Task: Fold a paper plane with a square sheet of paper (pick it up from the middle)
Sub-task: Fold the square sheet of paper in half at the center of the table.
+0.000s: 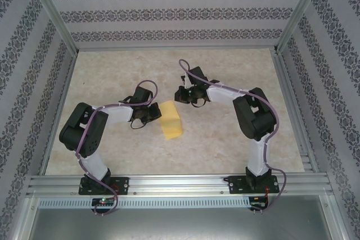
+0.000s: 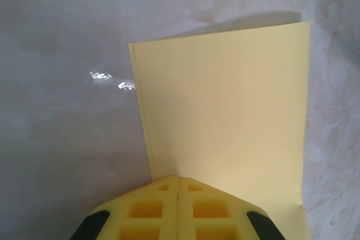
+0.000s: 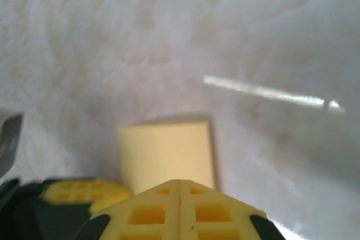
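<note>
Yellow paper [image 2: 225,111] lies folded, left hand [image 2: 178,179] closed at its edge, right hand [image 3: 179,182] closed nearby.

Looks bright and evenly lit from overhead, slightly washed; catches small white glints on the tabletop [image 2: 56,139] at the left wrist; throws a thin shadow behind the square sheet of paper [image 2: 225,122]; blurs softly at the right wrist, with one long glare streak.

Patterned striped walls [image 1: 169,12] and aluminium rails [image 1: 180,182] enclose a beige mottled tabletop [image 1: 214,150].
</note>
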